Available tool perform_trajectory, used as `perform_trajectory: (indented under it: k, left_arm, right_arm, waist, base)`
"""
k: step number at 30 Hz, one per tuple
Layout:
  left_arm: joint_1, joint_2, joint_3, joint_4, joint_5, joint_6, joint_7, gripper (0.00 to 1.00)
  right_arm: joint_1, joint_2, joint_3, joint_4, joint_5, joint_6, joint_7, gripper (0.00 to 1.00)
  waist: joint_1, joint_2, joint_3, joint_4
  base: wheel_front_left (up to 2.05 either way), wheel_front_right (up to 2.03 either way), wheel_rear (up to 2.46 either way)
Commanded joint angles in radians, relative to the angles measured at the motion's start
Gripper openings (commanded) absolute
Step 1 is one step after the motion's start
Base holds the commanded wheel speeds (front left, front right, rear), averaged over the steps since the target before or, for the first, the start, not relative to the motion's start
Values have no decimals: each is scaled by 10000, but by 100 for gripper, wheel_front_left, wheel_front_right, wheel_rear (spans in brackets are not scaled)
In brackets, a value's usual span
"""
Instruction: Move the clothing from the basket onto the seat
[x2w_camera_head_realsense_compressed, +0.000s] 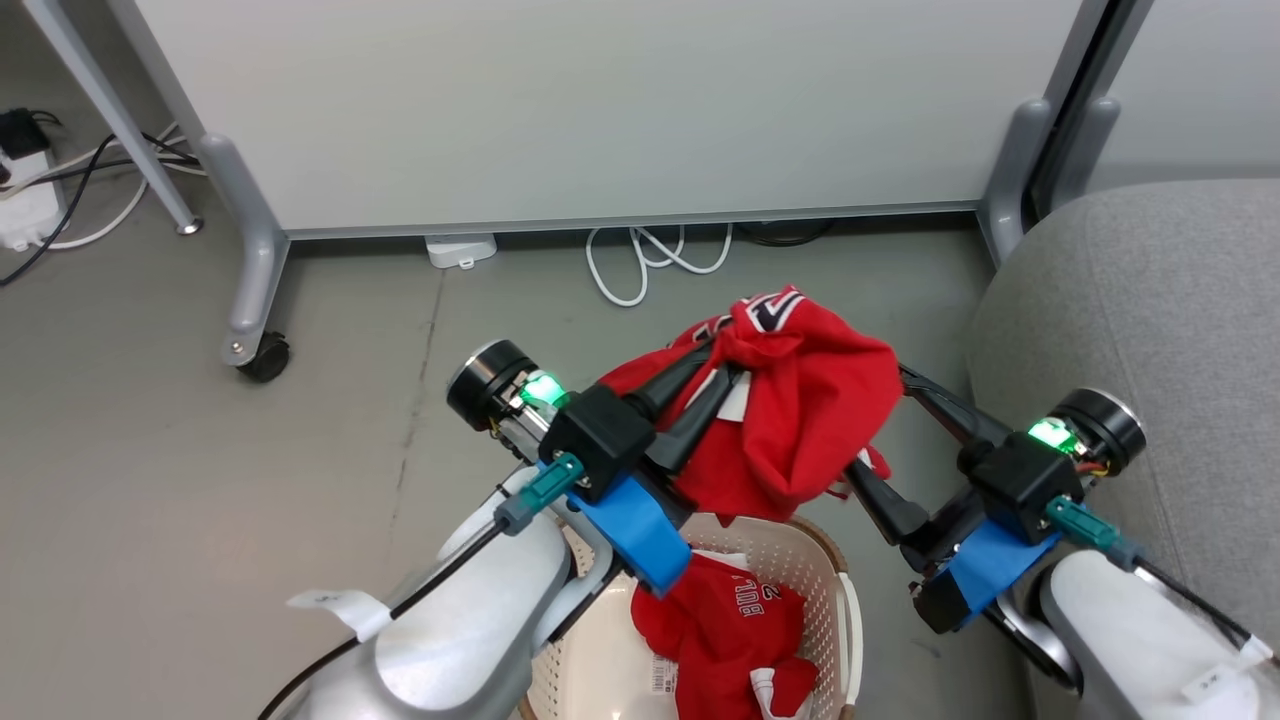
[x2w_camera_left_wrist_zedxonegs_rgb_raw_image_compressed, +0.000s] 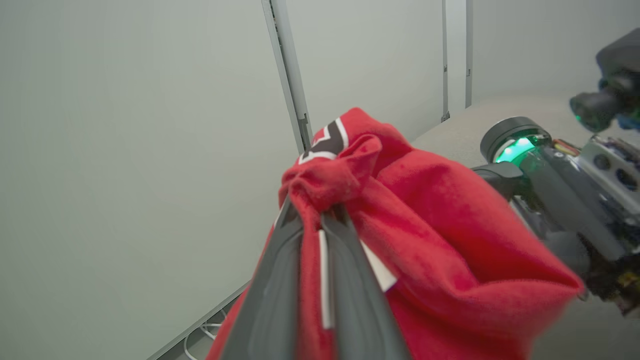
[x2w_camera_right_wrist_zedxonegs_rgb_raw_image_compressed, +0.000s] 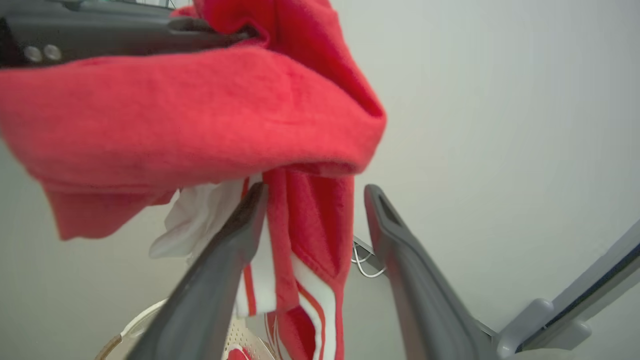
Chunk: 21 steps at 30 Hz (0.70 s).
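Above the basket (x2w_camera_head_realsense_compressed: 835, 570), left gripper (x2w_camera_left_wrist_zedxonegs_rgb_raw_image_compressed: 314, 220) pinches the lifted jersey (x2w_camera_head_realsense_compressed: 800, 400); seat (x2w_camera_head_realsense_compressed: 1150, 300) lies to the robot's right, nearer the right gripper (x2w_camera_right_wrist_zedxonegs_rgb_raw_image_compressed: 316, 192), fingers spread wide beside the jersey.

Open floor (x2w_camera_head_realsense_compressed: 150, 450) left of basket (x2w_camera_head_realsense_compressed: 812, 562)
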<state>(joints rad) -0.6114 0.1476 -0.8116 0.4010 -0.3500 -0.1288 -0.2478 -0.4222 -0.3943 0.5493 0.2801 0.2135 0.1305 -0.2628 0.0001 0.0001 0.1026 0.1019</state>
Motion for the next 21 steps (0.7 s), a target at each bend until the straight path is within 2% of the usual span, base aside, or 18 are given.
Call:
perform_trajectory:
  k: [1,12,13,14,15,21]
  left_arm:
    - [-187,-16,-53,-71,43,-1,-11,0]
    - [-342,-66,-838,-356,-19,-12,8,0]
    - [-349,-61,-878,-377,-36,-12,7,0]
    - [-357,-60,-906,-393,-64,-13,2,0]
    - [-362,-51,-919,-400,-100,-13,-5,0]
    - [-367,61,-932,-342,-181,-12,-58,0]
  right_arm:
    - [-297,-180,241,132,112,5,-31,100]
    - [-1801,-1152,2441,814,1585,5,-31,100]
    - [-1864,-1183,2583,870,1739,3,-31,92]
    - [-1927,-1202,2717,909,1862,5,-31,21]
    - [-1965,-1209,2819,932,1972,5,-31,0]
    - [-1900,-1149,3028,982,2272,3,-31,0]
  waist:
    - [-1,-1,4,45]
    - [-1,-1,75,346]
    - [-1,-1,81,373]
    - [-1,-1,86,401]
    - [-1,-1,90,426]
    - [-1,-1,84,470]
  base:
    - [0,0,0]
    - [0,0,0]
    - [0,0,0]
    - [0,0,0]
    - [0,0,0]
    - [0,0,0]
